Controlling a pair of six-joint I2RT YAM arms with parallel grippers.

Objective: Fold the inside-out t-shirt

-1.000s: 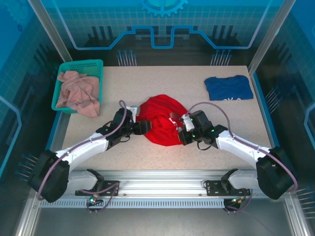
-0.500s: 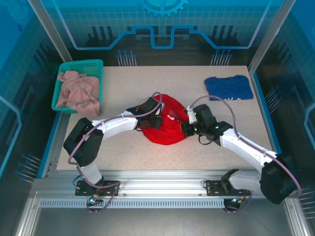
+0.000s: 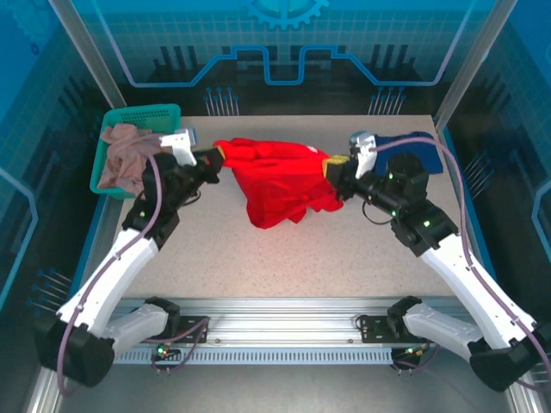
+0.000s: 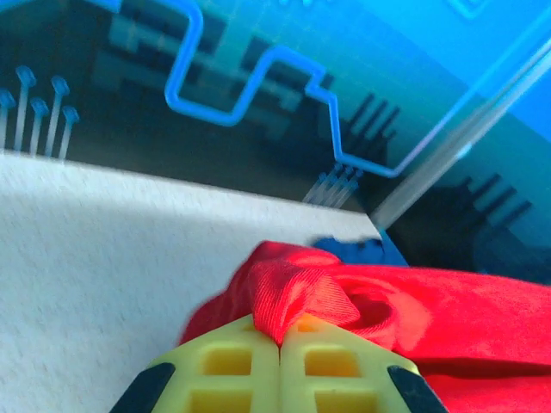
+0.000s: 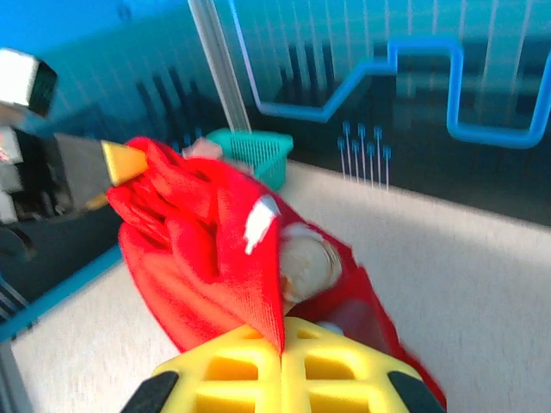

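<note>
Currently spreading: inside-out t-shirt stretched over the far middle of the table, pinched at opposite ends by left gripper and right gripper, both clamped on cloth. Next, probably laying flat, keeping tension even

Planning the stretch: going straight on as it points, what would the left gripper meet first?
The red t-shirt that the left gripper pinches; past that cloth, likely the right gripper facing it, though depth is unclear.

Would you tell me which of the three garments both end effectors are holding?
The red t-shirt, stretched between them; the blue shirt lies flat, the beige garment in the basket.
</note>
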